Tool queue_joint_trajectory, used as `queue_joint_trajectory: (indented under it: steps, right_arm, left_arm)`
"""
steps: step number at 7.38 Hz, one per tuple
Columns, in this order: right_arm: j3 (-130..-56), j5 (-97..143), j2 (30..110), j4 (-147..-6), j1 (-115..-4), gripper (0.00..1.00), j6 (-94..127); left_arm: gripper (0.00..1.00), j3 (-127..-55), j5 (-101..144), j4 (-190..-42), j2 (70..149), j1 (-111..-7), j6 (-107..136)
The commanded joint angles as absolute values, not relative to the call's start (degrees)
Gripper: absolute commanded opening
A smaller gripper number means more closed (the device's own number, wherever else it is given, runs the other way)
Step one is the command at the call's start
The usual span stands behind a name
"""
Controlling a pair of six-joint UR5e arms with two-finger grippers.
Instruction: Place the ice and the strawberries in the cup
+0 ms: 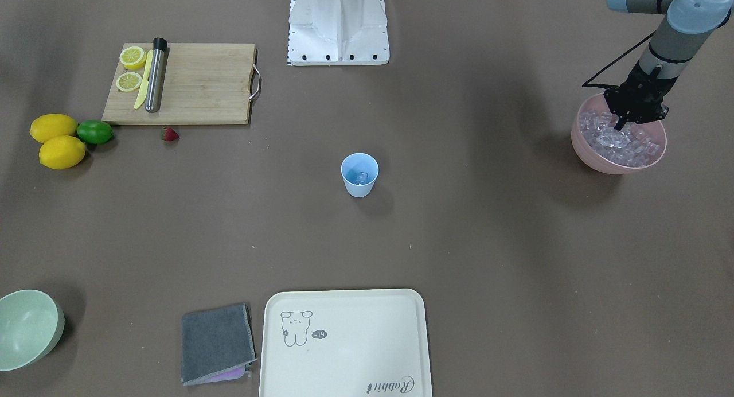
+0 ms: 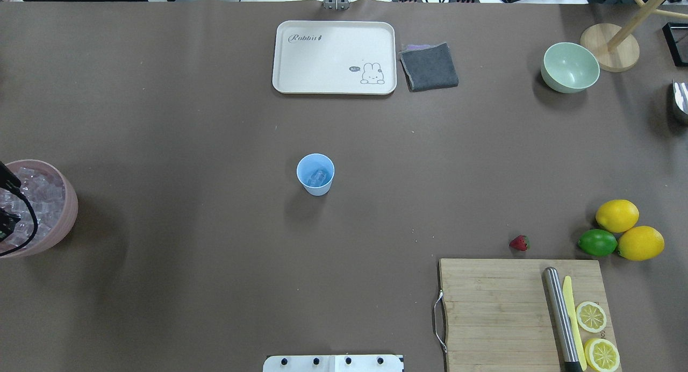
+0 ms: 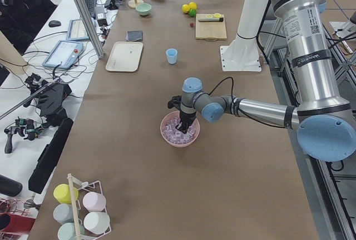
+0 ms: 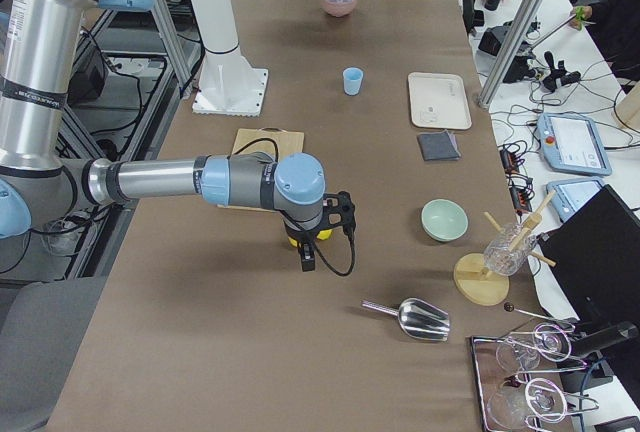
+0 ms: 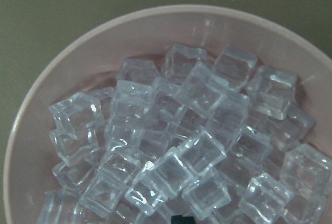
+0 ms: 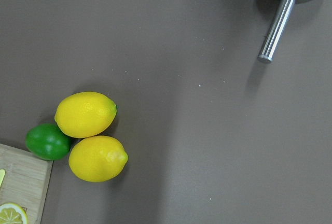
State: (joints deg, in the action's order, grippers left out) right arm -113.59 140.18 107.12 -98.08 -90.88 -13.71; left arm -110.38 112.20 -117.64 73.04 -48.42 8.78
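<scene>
Cup (image 1: 359,175) sits on brown tabletop (image 1: 487,242); left tool (image 1: 620,123) among ice (image 1: 629,147), its jaws shut.

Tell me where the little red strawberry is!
In the overhead view, the strawberry lies on the robot's right side, just past the far edge of the cutting board, with the lime off to its right.
</scene>
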Motion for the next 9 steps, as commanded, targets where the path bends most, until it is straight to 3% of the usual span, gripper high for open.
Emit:
queue_joint_trajectory:
  steps: [1, 2, 3, 4, 5, 6, 9]
  right_arm:
    - [-113.6, 140.2, 107.1, -98.1, -90.9, 1.00, -13.7]
    - [-113.7, 140.2, 107.1, -98.2, -90.9, 1.00, -13.7]
    - [-113.7, 140.2, 107.1, -98.2, -90.9, 1.00, -13.7]
    - [-113.8, 140.2, 107.1, -98.2, -90.9, 1.00, -13.7]
    - [-114.0, 140.2, 107.4, -98.2, -90.9, 1.00, -13.7]
    - [-114.0, 140.2, 107.5, -98.2, -90.9, 1.00, -13.7]
    - [-114.4, 140.1, 108.3, -98.0, -90.9, 1.00, -13.7]
  left_arm:
    - [0.00, -110.5, 112.7, -117.6, 73.0, -48.5, 8.7]
    - [0.00, -110.2, 112.8, -117.5, 73.0, -48.6, 8.3]
    - [0.33, -110.5, 112.9, -117.4, 72.9, -49.1, 7.6]
    - [0.55, -110.6, 112.9, -117.4, 72.9, -49.8, 7.6]
    - [0.55, -112.0, 113.5, -117.3, 72.4, -50.6, 7.6]
    - [0.64, -112.1, 117.5, -117.3, 72.9, -51.1, 7.9]
    - [0.64, -111.0, 118.5, -114.6, 75.3, -53.5, 17.5]
